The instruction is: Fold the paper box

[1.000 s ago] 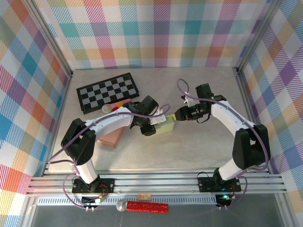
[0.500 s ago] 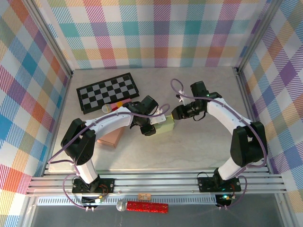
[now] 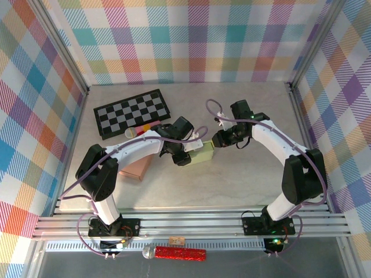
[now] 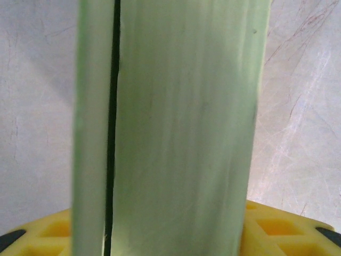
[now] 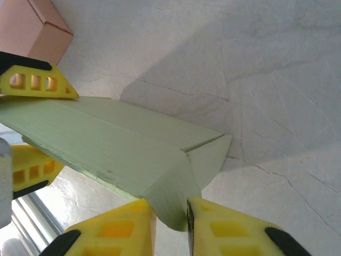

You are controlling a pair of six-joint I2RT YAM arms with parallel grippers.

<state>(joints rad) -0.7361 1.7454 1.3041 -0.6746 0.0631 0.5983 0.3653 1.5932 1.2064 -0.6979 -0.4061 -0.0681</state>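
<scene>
Pinching from the 2 o'clock side, the right gripper (image 5: 170,216) has its two yellow fingers (image 5: 224,229) set narrow. The corner of an end flap (image 5: 173,194) of the pale green paper box (image 3: 203,153) sits between them, and both pads appear to touch it. The left gripper (image 3: 186,152) grasps the same box from its 9 o'clock end, one finger on each broad face, spread only as wide as the box is thick. In the left wrist view the box fills the space between the fingers, and a dark seam (image 4: 112,133) runs along it where two panels meet without quite closing. Seen from above, the box lies about at the centre of the table (image 3: 232,185), and the shadow under it suggests it is held slightly clear of the surface. A tan box (image 3: 134,168) rests at 8 o'clock from it, and a checkerboard (image 3: 132,113) lies at 10 o'clock. The step in hand looks like closing the end of the box, with one arm steadying the body and the other working the flap. The next move probably calls for swinging that flap inward along its crease, turning rather than pulling, so the paper neither tears nor slides out of the left grasp.
</scene>
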